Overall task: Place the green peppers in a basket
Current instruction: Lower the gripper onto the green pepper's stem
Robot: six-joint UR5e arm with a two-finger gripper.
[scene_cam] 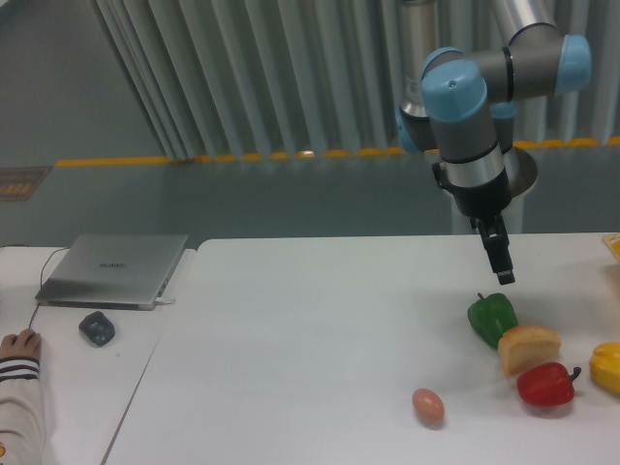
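Robot arm [472, 116]: cylindrical grey links joined by rounded housings, each closed with a light-blue cap; a metallic silver tube rises at the top. The wrist section shows a pale silver band above a dark grey collar and a flat, disc-like flange. Below it, the gripper [502, 263] is slim and black, ending in narrow dark fingers [504, 271] with a small pale patch near the tip.

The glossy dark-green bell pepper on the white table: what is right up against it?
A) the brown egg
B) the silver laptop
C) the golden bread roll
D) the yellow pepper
C: the glossy dark-green bell pepper lies against the golden bread roll on its right, while the other three sit apart from it.
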